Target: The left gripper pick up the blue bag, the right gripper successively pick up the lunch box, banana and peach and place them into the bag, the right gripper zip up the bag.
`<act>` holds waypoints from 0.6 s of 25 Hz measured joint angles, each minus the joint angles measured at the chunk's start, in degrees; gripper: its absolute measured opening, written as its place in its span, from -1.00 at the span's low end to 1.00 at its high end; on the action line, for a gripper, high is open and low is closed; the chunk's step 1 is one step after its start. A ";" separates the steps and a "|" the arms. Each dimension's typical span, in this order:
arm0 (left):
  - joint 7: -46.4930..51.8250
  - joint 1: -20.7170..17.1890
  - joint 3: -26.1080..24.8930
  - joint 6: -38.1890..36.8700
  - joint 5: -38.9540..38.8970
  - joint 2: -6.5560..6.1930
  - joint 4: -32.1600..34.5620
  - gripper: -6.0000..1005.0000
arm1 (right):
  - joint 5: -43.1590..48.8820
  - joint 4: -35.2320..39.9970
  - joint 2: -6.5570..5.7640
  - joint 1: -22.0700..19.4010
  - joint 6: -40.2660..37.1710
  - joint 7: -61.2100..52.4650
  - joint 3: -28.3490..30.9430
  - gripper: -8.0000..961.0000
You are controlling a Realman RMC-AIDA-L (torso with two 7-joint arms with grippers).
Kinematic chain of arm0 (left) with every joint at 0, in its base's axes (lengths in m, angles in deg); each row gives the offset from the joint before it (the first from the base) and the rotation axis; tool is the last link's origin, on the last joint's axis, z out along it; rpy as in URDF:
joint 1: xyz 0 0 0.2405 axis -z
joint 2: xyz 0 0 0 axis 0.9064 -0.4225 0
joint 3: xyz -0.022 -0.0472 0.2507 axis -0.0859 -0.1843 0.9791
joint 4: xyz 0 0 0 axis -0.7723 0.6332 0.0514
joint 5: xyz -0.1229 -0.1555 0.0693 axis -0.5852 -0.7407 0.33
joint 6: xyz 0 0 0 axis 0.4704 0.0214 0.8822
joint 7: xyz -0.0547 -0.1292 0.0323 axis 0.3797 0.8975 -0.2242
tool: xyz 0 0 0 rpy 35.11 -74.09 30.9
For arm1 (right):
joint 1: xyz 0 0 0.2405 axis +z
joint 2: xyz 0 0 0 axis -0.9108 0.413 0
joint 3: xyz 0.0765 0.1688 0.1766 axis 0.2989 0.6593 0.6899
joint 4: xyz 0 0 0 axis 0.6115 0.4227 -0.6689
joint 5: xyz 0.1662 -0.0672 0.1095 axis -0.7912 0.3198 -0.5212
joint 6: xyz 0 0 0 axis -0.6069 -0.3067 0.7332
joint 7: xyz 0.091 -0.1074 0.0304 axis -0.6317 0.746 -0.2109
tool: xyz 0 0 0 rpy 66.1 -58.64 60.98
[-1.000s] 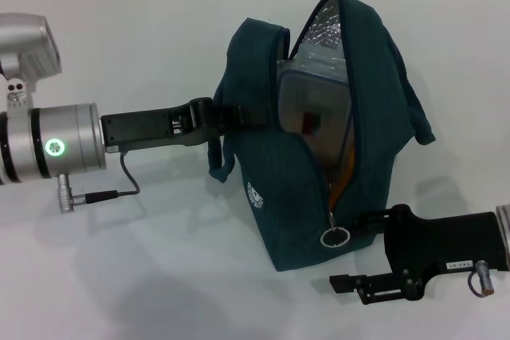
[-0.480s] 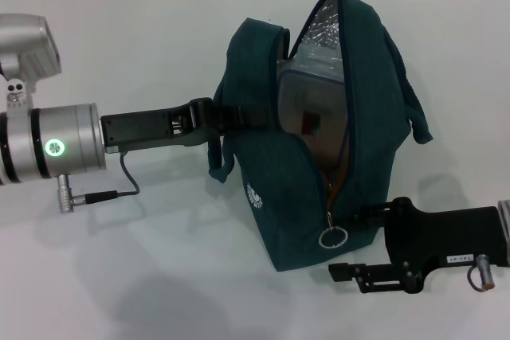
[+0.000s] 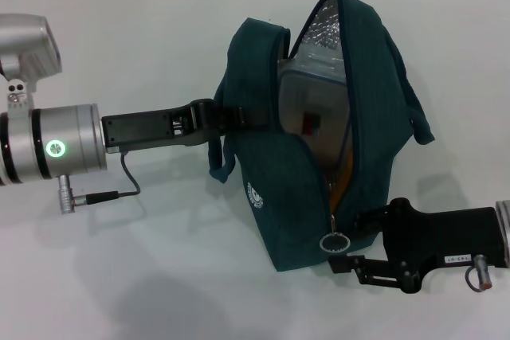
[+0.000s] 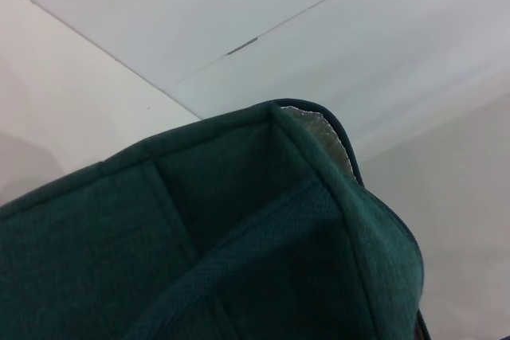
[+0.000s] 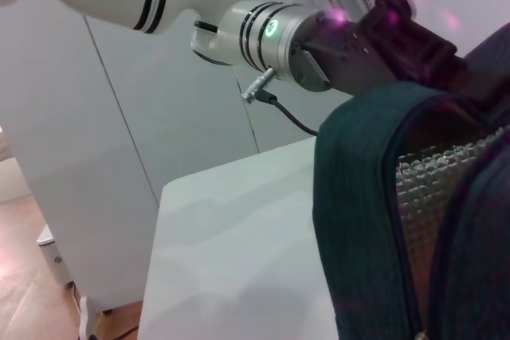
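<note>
Pinching open right fingers point(image 3: 344, 264) squarely onto the zipper ring point(image 3: 335, 242), left fingers point(image 3: 231, 117) gripping the blue bag point(image 3: 271, 189) steady.

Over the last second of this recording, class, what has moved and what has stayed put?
The right gripper has barely shifted, but its fingers have been closing at the ring zipper pull at the foot of the blue bag. The left gripper keeps holding the bag's side; the bag stays upright and unzipped, the lunch box inside.

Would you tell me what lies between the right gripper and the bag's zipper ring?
Nothing: in the head view the right gripper sits right at the zipper ring of the blue bag.
</note>
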 joint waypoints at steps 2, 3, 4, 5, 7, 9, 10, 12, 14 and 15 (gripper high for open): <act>0.00 0.00 0.00 0.00 0.00 0.00 0.00 -0.89 | 0.00 -0.04 0.00 0.01 0.14 -0.07 0.01 -0.17; 0.00 -0.02 0.00 0.00 0.00 0.00 0.00 -0.89 | 0.00 -0.03 0.00 0.02 0.23 -0.09 0.01 -0.19; 0.00 -0.07 0.00 0.00 0.00 0.00 0.00 -0.89 | 0.00 -0.04 -0.01 0.03 0.38 -0.11 0.01 -0.21; 0.00 -0.12 0.00 0.00 0.00 0.00 0.00 -0.89 | 0.00 -0.04 0.00 0.03 0.54 -0.14 0.01 -0.24; 0.00 -0.15 0.00 0.00 0.00 0.00 0.00 -0.89 | 0.00 -0.04 0.03 0.05 0.83 -0.22 -0.01 -0.24; 0.00 -0.16 0.00 0.00 0.00 0.00 0.00 -0.89 | 0.01 -0.04 0.06 0.05 1.26 -0.27 -0.19 -0.24; 0.00 -0.17 0.00 0.00 0.00 0.00 0.00 -0.89 | 0.01 -0.05 0.07 0.05 1.46 -0.27 -0.26 -0.24; 0.00 -0.17 0.00 0.00 0.00 0.00 0.00 -0.89 | 0.02 -0.08 0.12 0.04 1.86 -0.27 -0.39 -0.24; 0.00 -0.17 0.00 0.00 0.00 0.00 -0.09 -0.89 | 0.03 -0.11 0.18 0.02 1.99 -0.26 -0.50 -0.30; 0.00 -0.18 0.00 0.00 0.00 0.00 -0.14 -0.89 | 0.04 -0.12 0.20 0.02 2.00 -0.25 -0.55 -0.37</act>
